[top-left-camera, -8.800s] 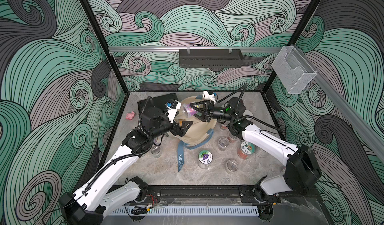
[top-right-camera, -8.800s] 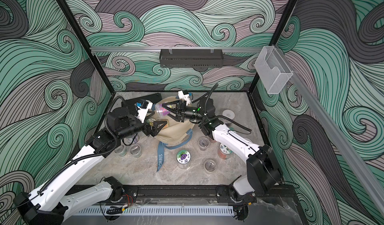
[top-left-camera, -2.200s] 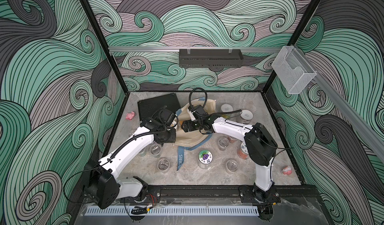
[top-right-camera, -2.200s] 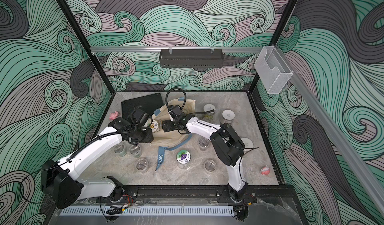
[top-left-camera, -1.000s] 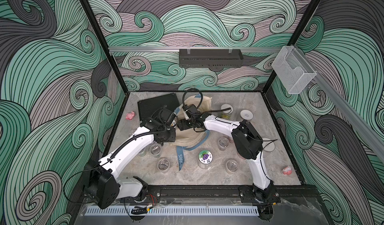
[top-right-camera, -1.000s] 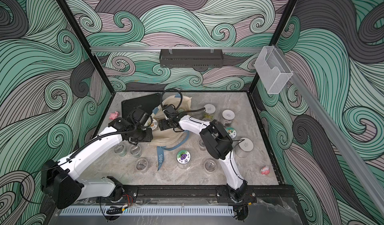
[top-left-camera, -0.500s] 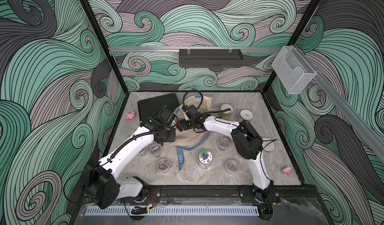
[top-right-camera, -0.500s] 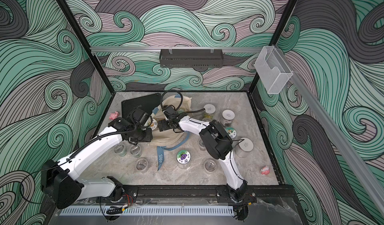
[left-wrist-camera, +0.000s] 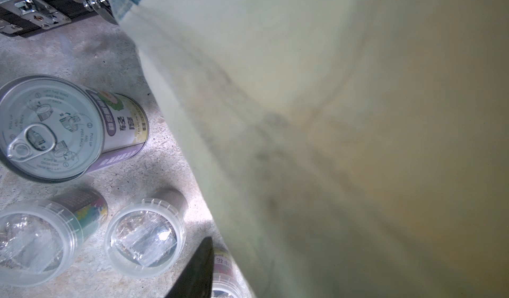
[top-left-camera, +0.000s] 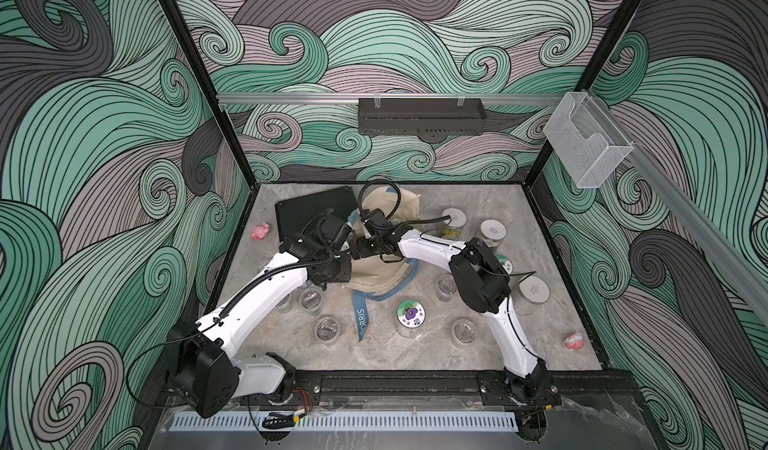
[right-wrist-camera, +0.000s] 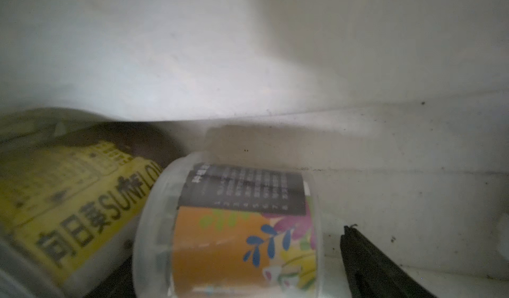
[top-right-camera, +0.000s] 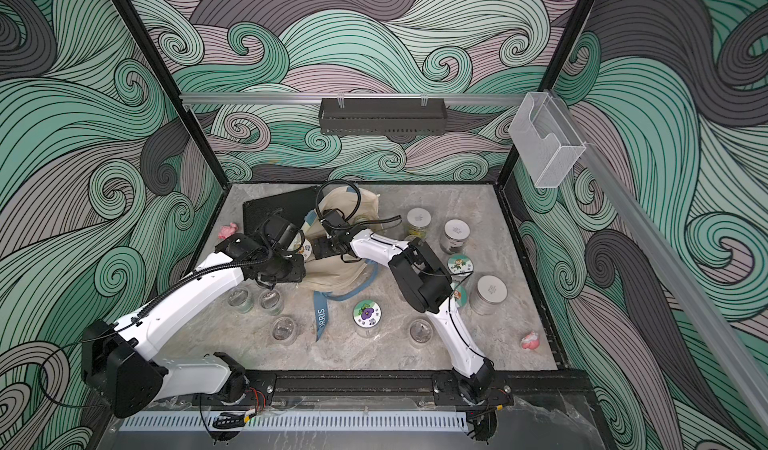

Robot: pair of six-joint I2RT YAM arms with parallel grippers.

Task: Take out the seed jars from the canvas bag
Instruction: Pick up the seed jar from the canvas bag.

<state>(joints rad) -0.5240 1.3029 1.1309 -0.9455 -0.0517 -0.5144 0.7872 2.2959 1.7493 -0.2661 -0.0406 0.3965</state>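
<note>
Inside the canvas bag (walls close), right gripper straddles a seed jar, jaws apart; left gripper: cannot tell.

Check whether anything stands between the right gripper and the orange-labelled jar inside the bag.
Nothing visible does. Inside the bag, the orange-labelled jar lies on its side just in front of the open right gripper. A yellow-labelled jar lies beside it, off the path.

White "ORRIS" runs along the blue strap at the bag's 6 o'clock. A ring-pull lid reads "PULL UP AND PEEL BACK". The yellow jar reads "SUNFLO"; the small jar's print blurs.
</note>
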